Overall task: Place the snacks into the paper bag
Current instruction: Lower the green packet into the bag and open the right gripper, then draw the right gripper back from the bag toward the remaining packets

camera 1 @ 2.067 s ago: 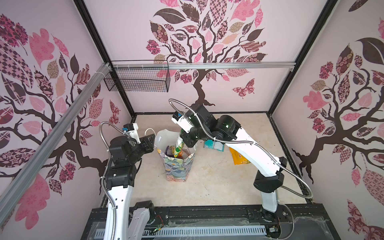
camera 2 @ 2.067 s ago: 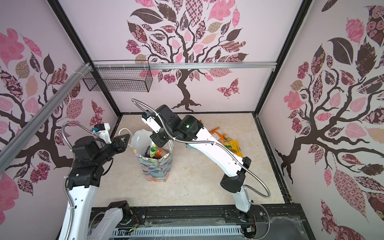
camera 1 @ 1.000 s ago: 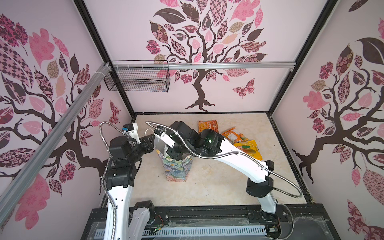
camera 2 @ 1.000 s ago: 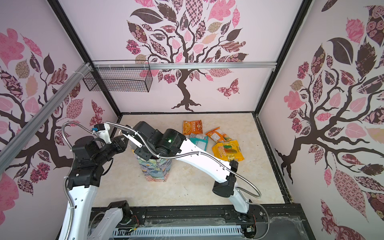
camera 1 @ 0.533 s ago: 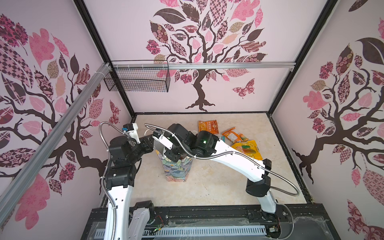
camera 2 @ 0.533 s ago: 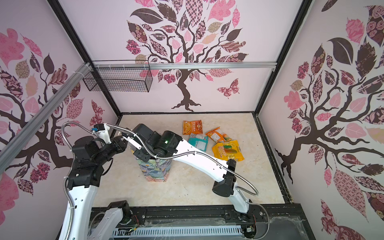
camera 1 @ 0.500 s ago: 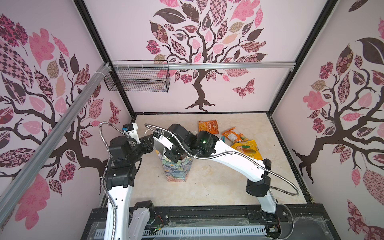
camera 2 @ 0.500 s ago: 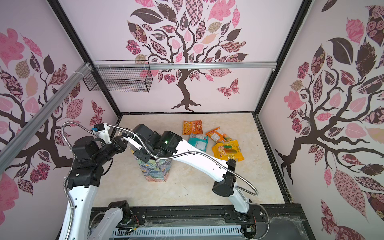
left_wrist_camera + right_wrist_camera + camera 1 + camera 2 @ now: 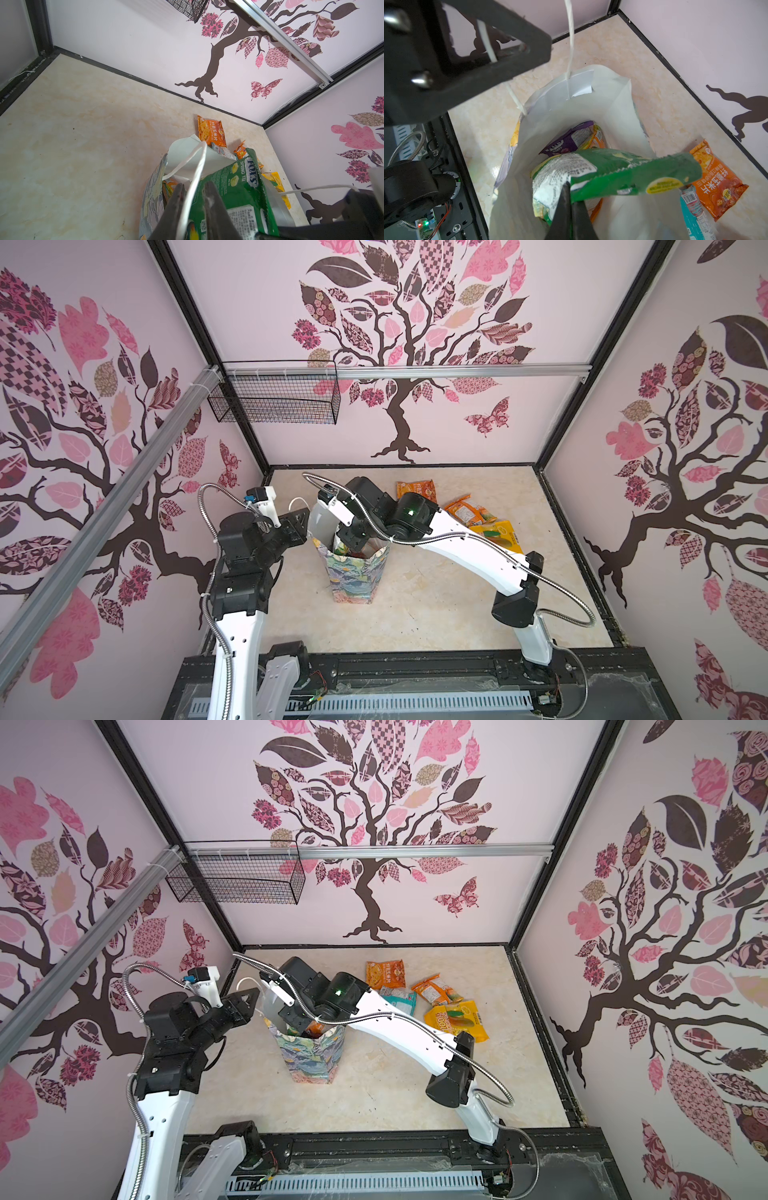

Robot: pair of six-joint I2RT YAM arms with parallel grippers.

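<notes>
Now | left claw (image 9: pixel 194 185) narrowly parted, cord handle (image 9: pixel 199 162) between (slack) | right claw (image 9: pixel 572 197) pinching green packet (image 9: pixel 623 170) over paper bag (image 9: pixel 353 585)

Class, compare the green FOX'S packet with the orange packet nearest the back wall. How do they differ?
The green packet is pinched in the right tool above the paper bag's open mouth; the orange packet lies flat on the table, untouched. The green packet bears white FOX'S lettering; the orange packet, Chinese characters. Both are flat, glossy sealed packets.

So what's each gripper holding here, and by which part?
Right gripper pinches the green packet by an edge, at the bag mouth. Left gripper: handle cord loops slack between its fingers; pinched or hooked, unclear.
</notes>
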